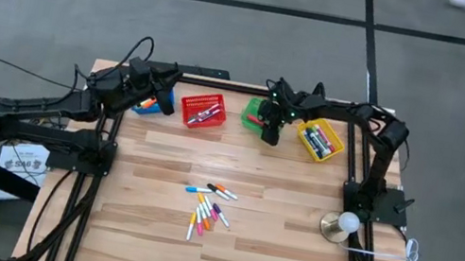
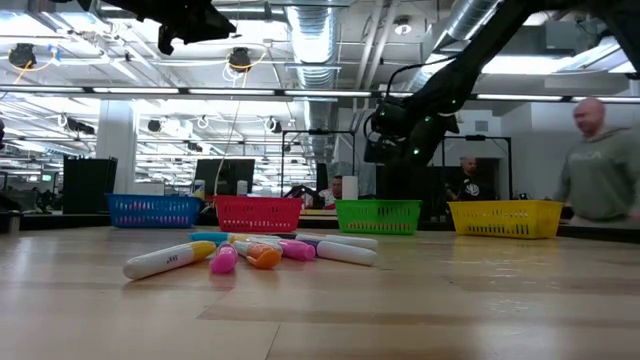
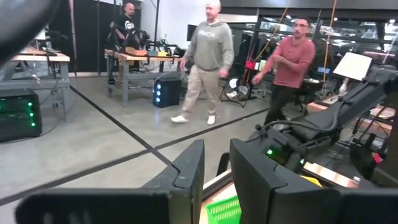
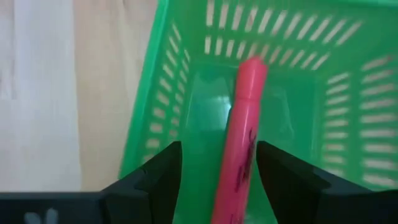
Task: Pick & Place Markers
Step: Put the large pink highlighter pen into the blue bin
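The table (image 1: 269,252) is showing pale, smooth wood planks. The baskets (image 2: 378,216) are appearing as slotted plastic. The marker (image 4: 239,143) is looking smooth, slightly glossy.

Right arm: rises from its base at the table's right side, bends at the elbow near the far right corner, and reaches along the far edge. Right gripper (image 4: 217,171): poised directly above the green basket (image 1: 256,111), pointing down into it; fingers (image 4: 158,171) parted, a pink marker (image 4: 241,134) standing between them, free of both.

Left arm: stretches from its base left of the table toward the far left corner. Left gripper (image 3: 214,177): raised, well left of the green basket, facing level toward it; fingers slightly apart, empty.
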